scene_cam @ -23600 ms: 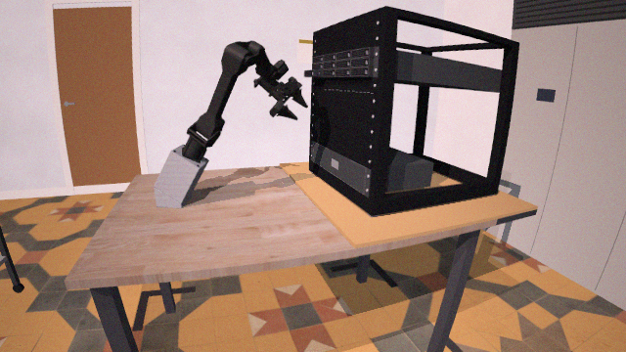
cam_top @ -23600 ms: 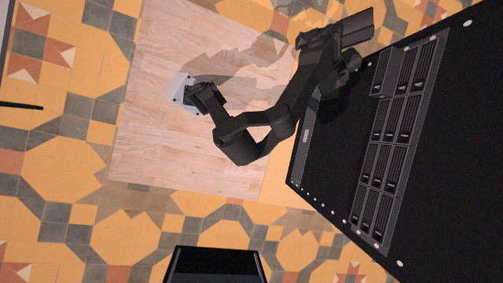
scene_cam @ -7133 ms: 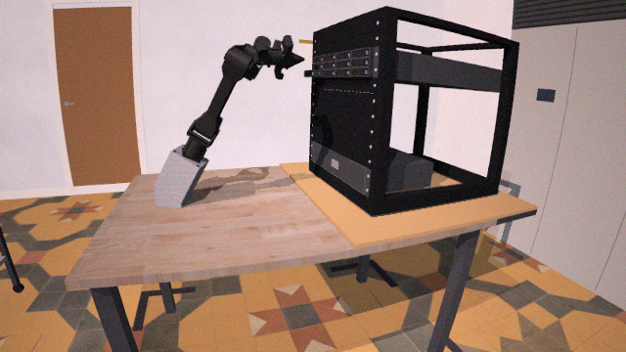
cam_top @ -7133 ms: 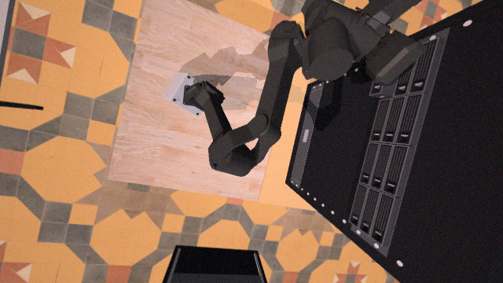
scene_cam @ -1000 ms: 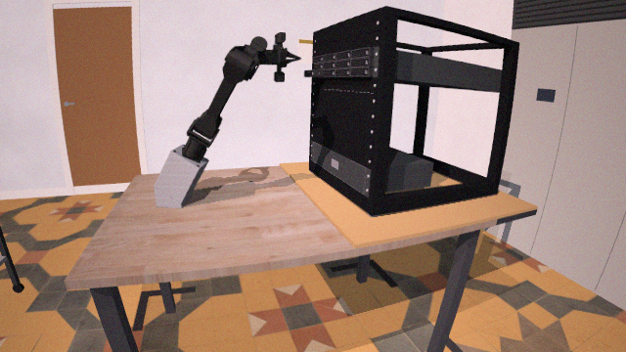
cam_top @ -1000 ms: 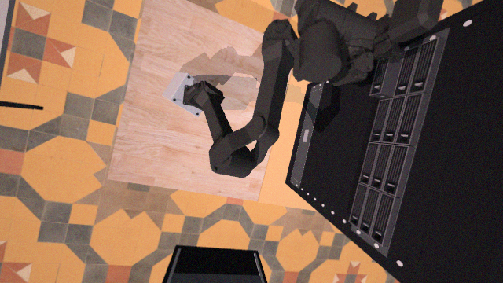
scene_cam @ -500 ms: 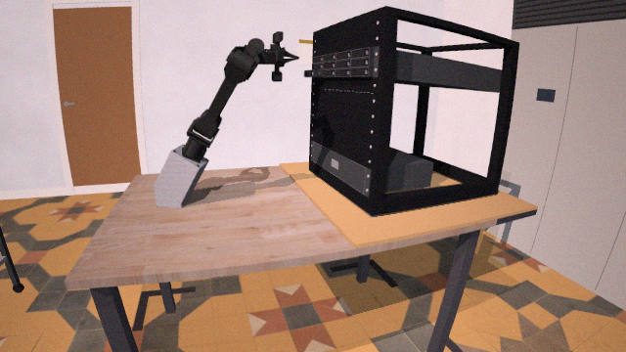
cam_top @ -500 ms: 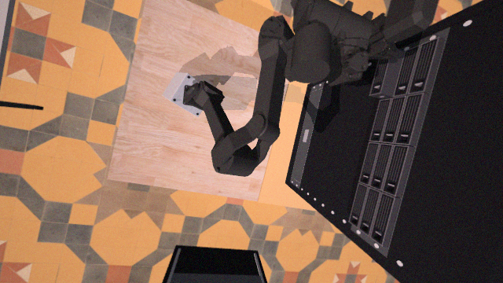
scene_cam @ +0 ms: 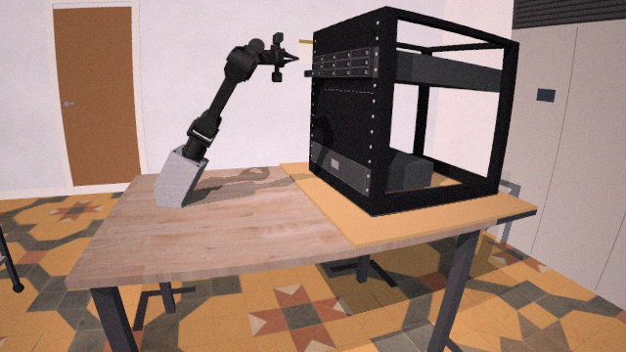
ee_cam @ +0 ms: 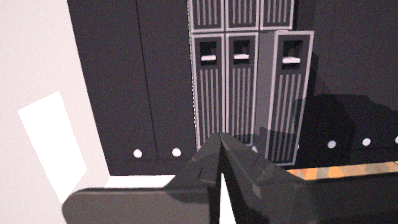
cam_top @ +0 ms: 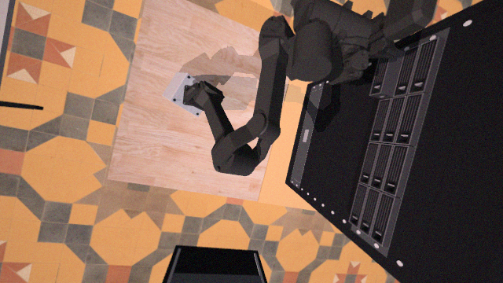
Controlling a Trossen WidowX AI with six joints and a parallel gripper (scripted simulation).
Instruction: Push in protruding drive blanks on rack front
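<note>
One grey slotted drive blank (ee_cam: pixel 289 95) jutting from black rack (scene_cam: pixel 381 122), end effector (ee_cam: pixel 220 140) clenched, empty

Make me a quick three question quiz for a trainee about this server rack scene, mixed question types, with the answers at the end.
1. True or false: the gripper is shut with nothing between its fingers.
2. In the wrist view, which drive blank in the nearest group of three sticks out: left, middle or right?
3. What does the rack stand on: A) the light wooden table top, B) the orange board, C) the floor?

Key
1. True.
2. The right one; it juts forward of its two neighbours.
3. B.
</note>
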